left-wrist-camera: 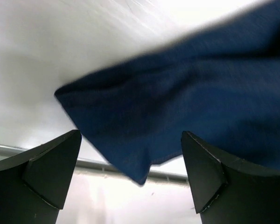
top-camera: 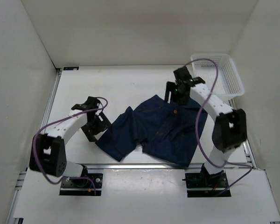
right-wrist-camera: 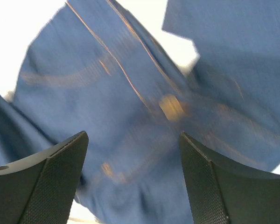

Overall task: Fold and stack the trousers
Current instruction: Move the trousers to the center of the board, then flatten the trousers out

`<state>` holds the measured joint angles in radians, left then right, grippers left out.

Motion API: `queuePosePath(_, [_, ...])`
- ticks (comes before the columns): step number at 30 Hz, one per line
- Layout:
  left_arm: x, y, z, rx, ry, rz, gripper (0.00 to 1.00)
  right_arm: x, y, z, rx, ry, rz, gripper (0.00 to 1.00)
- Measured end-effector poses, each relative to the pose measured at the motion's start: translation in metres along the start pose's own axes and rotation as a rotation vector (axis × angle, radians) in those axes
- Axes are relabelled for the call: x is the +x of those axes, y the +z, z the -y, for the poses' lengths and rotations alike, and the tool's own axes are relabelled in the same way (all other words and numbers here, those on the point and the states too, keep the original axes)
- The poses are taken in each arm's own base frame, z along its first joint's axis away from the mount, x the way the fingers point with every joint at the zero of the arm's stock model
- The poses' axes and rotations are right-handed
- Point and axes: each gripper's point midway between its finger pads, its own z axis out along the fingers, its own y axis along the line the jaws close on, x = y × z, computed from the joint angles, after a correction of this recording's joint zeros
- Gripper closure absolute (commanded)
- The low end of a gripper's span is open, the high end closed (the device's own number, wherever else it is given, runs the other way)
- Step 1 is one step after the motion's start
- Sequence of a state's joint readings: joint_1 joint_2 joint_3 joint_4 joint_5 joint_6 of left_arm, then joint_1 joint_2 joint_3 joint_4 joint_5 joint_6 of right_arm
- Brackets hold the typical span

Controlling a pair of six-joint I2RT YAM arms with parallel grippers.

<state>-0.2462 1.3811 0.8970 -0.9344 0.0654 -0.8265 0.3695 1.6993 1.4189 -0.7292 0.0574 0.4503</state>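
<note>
I see the trousers (top-camera: pixel 156 130) lying on the desk (top-camera: pixel 107 84), close to its near edge. My left hand (top-camera: pixel 97 129) sits just beside their left edge. My right hand (top-camera: pixel 176 98) hangs over their far right part. The basket (top-camera: pixel 226 77) stands behind and right of the trousers, close to them.
</note>
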Motion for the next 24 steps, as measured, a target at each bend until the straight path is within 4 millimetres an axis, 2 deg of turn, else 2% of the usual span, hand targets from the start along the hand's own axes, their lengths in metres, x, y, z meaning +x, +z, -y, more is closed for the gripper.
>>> queuePosePath(1, [0.0, 0.007, 0.0, -0.015, -0.013, -0.012, 0.0, -0.016, 0.011, -0.012, 0.001, -0.023, 0.017, 0.2])
queuePosePath(4, [0.0, 0.024, -0.002, -0.056, -0.047, -0.043, 0.0, -0.047, 0.035, -0.037, 0.018, -0.067, 0.041, 0.2])
queuePosePath(6, [0.0, 0.03, -0.002, -0.067, -0.066, -0.051, 0.0, -0.073, 0.057, -0.052, 0.025, -0.086, 0.076, 0.15])
queuePosePath(9, [0.002, 0.035, -0.004, -0.071, -0.09, -0.052, 0.0, -0.093, 0.083, -0.058, 0.044, -0.095, 0.088, 0.12])
queuePosePath(14, [0.014, 0.045, -0.016, -0.109, -0.133, -0.084, 0.0, -0.102, 0.129, -0.059, 0.055, -0.106, 0.057, 0.14])
queuePosePath(16, [0.017, 0.048, -0.018, -0.119, -0.143, -0.099, 0.05, -0.101, 0.144, -0.057, 0.061, -0.107, 0.039, 0.17])
queuePosePath(19, [0.018, 0.048, -0.018, -0.123, -0.153, -0.105, 0.22, -0.092, 0.159, -0.054, 0.072, -0.115, 0.008, 0.27])
queuePosePath(20, [0.019, 0.049, -0.019, -0.126, -0.155, -0.107, 0.48, -0.088, 0.161, -0.054, 0.075, -0.117, -0.002, 0.33])
queuePosePath(22, [0.02, 0.049, -0.02, -0.134, -0.158, -0.114, 0.65, -0.083, 0.164, -0.055, 0.078, -0.125, -0.015, 0.39])
queuePosePath(23, [0.02, 0.05, -0.019, -0.134, -0.156, -0.122, 0.89, -0.079, 0.164, -0.061, 0.074, -0.136, -0.019, 0.49])
queuePosePath(24, [0.02, 0.05, -0.018, -0.13, -0.161, -0.126, 0.9, -0.077, 0.165, -0.065, 0.065, -0.145, -0.02, 0.52])
